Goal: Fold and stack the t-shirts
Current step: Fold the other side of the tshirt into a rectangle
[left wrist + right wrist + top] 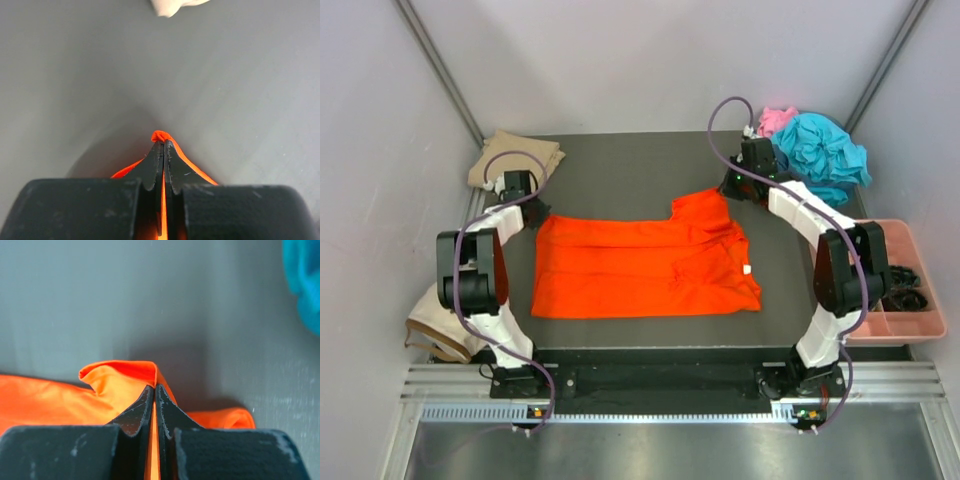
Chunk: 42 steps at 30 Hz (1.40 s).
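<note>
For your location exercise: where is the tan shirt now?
Top view: the tan shirt lies at the far left corner of the table, just beyond the left end of the orange shirt.

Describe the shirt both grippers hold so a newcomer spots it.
On the dark table between the arms, the orange t-shirt lies across the middle, its far edge pinched by the left gripper and right gripper. Only it is orange and flat; the tan shirt and teal pile sit in far corners.
</note>
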### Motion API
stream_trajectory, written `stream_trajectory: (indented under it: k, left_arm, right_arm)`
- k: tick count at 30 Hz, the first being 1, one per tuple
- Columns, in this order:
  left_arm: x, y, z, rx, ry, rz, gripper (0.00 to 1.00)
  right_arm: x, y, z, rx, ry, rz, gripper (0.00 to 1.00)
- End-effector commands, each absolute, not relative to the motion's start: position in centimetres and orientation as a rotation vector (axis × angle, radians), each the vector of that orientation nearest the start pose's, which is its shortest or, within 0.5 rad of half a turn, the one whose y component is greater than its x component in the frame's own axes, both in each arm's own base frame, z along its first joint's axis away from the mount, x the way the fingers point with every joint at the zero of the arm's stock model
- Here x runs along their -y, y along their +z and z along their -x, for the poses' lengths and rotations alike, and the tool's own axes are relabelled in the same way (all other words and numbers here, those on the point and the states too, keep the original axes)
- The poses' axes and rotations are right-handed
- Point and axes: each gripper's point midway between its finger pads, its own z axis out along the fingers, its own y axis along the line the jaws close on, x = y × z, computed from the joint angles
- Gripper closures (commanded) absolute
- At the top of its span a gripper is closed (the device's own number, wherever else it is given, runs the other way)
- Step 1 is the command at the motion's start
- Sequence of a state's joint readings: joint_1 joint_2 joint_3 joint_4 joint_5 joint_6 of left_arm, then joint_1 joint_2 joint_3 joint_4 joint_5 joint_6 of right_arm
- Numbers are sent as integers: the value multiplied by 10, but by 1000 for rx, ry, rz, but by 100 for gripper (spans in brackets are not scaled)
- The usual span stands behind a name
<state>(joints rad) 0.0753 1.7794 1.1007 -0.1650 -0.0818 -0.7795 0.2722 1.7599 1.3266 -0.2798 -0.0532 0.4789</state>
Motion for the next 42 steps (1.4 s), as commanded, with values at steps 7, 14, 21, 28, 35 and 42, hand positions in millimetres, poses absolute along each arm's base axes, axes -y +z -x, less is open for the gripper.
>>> stream_trajectory:
  k: [7, 14, 21, 28, 35, 42]
  left_arm:
    - [-20, 78, -481, -2106, -288, 992, 100]
    - [-23, 83, -487, -2091, -277, 986, 100]
    - [-23, 84, -485, -2090, -274, 990, 100]
    - [-22, 81, -483, -2099, -274, 990, 100]
    - [-21, 76, -480, -2110, -276, 994, 100]
    - [-21, 78, -479, -2109, -274, 988, 100]
  right_arm:
    - [-146, 148, -499, -2235, 429, -239, 100]
    - [-143, 144, -515, -2229, 420, -246, 100]
    - [-147, 146, -540, -2198, 437, -209, 100]
    - [-155, 139, -557, -2183, 456, -135, 100]
    - [-161, 137, -576, -2148, 467, -82, 100]
    - [-164, 145, -582, -2107, 483, -58, 100]
